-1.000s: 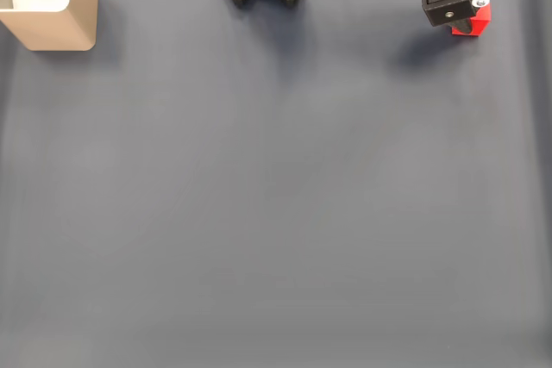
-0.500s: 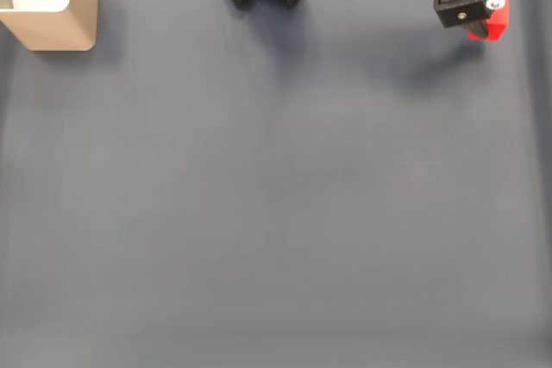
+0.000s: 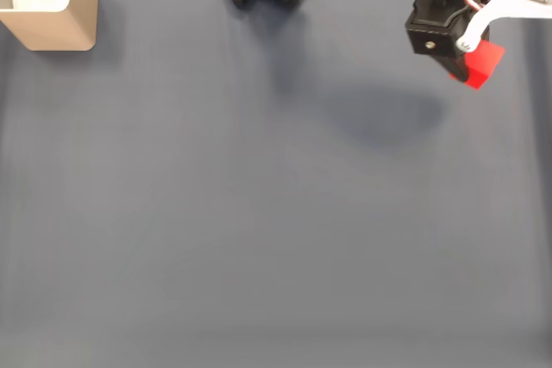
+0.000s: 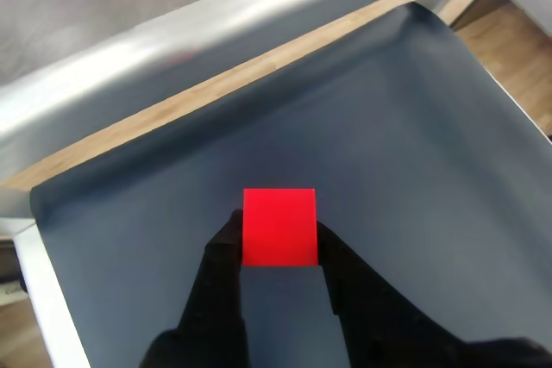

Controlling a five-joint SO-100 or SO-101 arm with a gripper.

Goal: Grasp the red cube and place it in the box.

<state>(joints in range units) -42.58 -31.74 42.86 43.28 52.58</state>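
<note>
My pincer is pinching the red cube; since a second ago it's lifted off the grey surface, shadow now detached below. Grasp done; box sits far off at 9 o'clock, carry next

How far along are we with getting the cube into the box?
Grasp looks done: the claw is shut on the red cube, which casts a detached shadow, so it appears lifted. Left: carry it across the grey mat to the box and release.
</note>
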